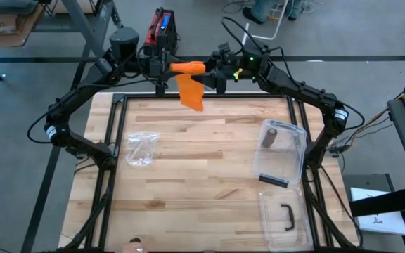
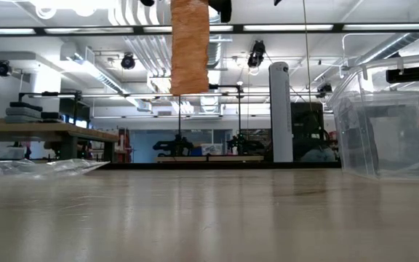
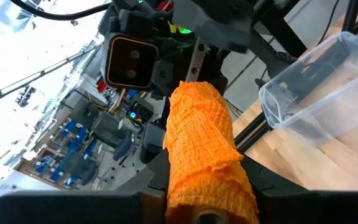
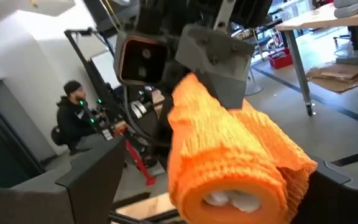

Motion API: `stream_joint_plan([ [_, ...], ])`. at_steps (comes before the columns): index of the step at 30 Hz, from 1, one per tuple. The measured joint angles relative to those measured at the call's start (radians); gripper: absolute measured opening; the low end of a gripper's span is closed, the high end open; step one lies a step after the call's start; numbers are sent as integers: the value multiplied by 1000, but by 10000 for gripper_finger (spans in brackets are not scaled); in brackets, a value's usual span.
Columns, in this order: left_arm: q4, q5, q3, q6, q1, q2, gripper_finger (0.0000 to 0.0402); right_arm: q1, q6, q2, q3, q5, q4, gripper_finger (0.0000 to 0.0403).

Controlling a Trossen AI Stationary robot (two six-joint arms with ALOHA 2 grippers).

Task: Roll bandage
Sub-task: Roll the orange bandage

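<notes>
We see bright, even light from the ceiling strip lamps (image 2: 297,28) in the low view, with soft glare on the table (image 2: 209,218) beneath them. Near the table's front edge the wood blurs. Close to the wrist cameras, the orange bandage (image 4: 229,155) looks soft; windows behind it wash out white.

One bandage (image 1: 188,77), one plastic container and its lid

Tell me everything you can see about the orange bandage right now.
The orange bandage is crinkled, gauze-like fabric, partly wound into a roll held level in the air above the table's far edge. The left end effector is shut on one end; the right end effector, open, surrounds the other. A loose tail hangs straight down, clear of the wooden table.
</notes>
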Motion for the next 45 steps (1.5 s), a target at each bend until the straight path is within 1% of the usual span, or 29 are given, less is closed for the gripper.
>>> stream_joint_plan([
  [7,4,-35,0,82,-1,0,84,0,79,-2,0,8,3,348],
  [10,23,-36,0,78,-1,0,84,0,88,-2,0,10,-6,348],
  [15,44,-20,0,6,-1,-7,84,-13,-53,-9,0,0,-29,348],
  [17,44,5,0,-14,-1,-8,84,-14,-100,-21,0,0,-24,348],
  [22,45,21,0,-26,-7,-5,84,-20,-123,-36,1,-1,-7,348],
  [32,90,11,0,-24,-10,28,84,-17,-24,-33,1,-1,-2,348],
  [37,106,3,0,38,-12,36,84,-18,54,-28,1,1,6,348],
  [40,111,3,0,64,-13,37,84,-18,70,-27,1,0,5,348],
  [45,122,2,0,64,-22,37,84,-18,70,-21,1,0,2,348],
])
